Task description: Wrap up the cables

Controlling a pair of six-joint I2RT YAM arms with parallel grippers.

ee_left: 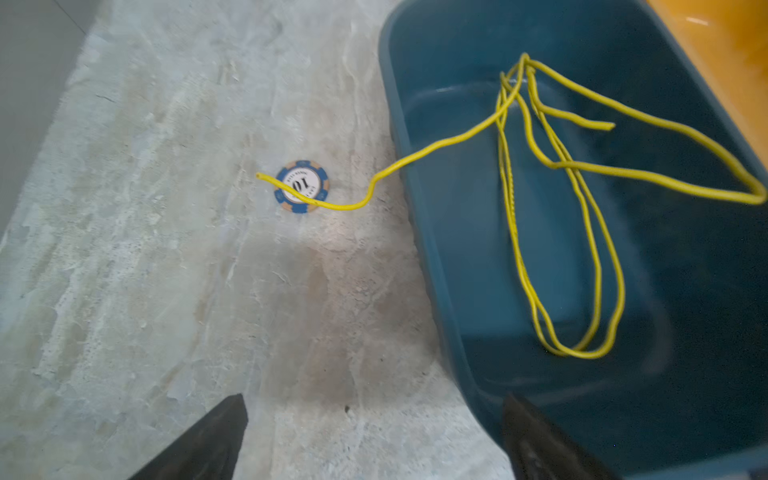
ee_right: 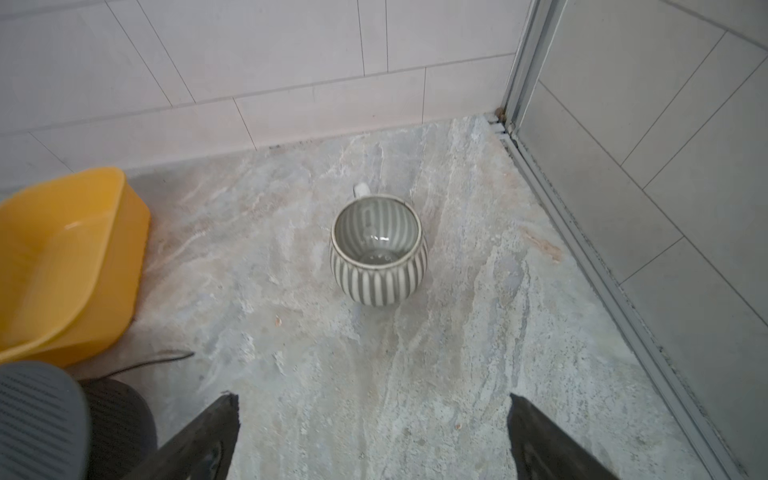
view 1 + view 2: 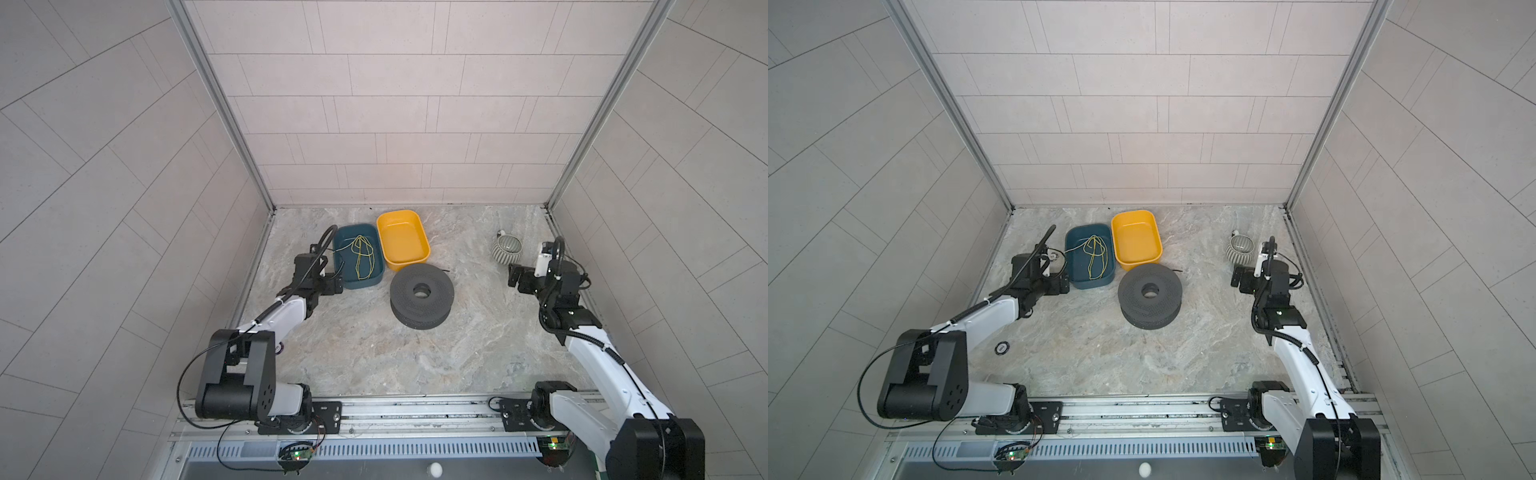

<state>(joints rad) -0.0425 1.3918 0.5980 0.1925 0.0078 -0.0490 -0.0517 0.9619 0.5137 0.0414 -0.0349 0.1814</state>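
Judging from the cable [image 2: 170,355] tail beside the spool [image 3: 401,291], winding looks finished. Your left pincer [image 1: 374,401] and right pincer [image 2: 374,399] gape wide, empty; just retreat.

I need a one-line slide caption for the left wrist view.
Yellow cord looped in the teal bin, one end reaching over a blue chip on the table; left gripper fingers open.

I see a stone-look table [image 3: 374,353], matt and veined; the blue tub [image 1: 457,266] and yellow tub [image 2: 124,270] look like smooth, glossy plastic; the striped mug [image 2: 378,286] looks glazed; the spool [image 3: 401,289] is matt, dotted.
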